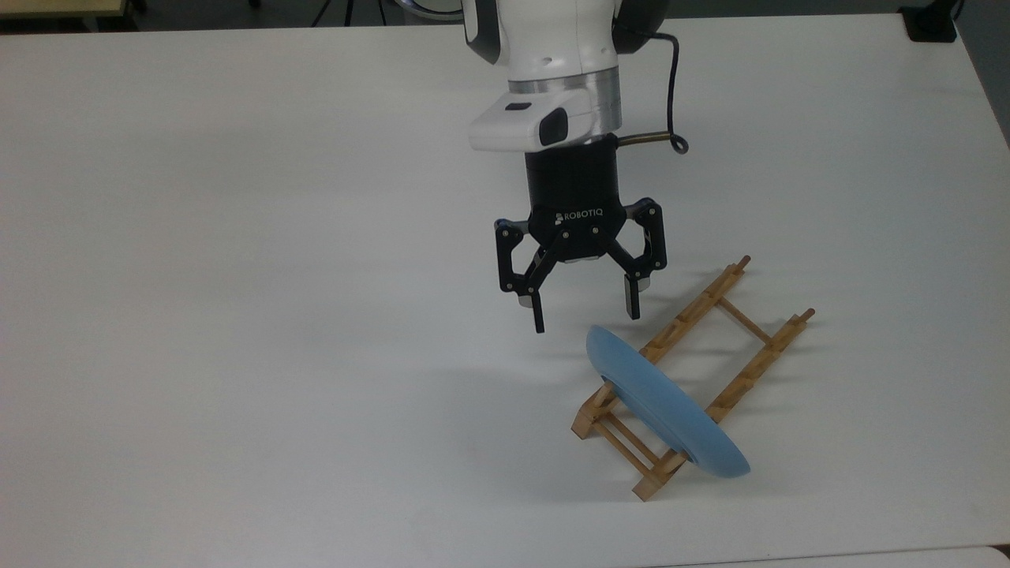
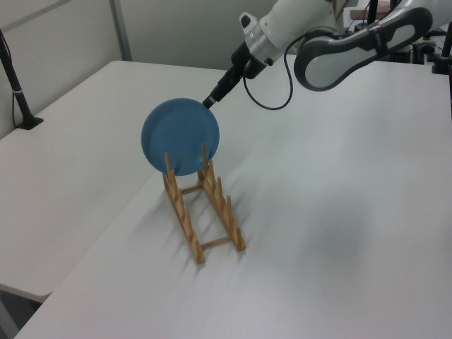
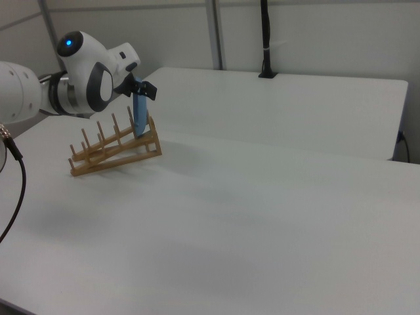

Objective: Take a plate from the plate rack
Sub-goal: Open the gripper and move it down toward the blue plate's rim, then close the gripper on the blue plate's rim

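On white table (image 1: 237, 315): plate rack (image 1: 734, 347), plate (image 1: 667, 406) upright; grey partitions behind.

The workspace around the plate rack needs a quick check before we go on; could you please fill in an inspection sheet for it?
Surface: white table, bare apart from the job's things.
Job's things: light-blue plate stands on edge in the end slot of the wooden plate rack, at the end nearer the top view's bottom; other slots hold nothing.
Clutter: nothing seen.
Grippers: gripper open, slanting down, above the table beside the plate's upper edge, not touching it.
Cables: black cable loops off the wrist; another cable hangs at the right view's left edge.
Surroundings: second white table alongside; black posts clamped at table edges; partition walls behind.
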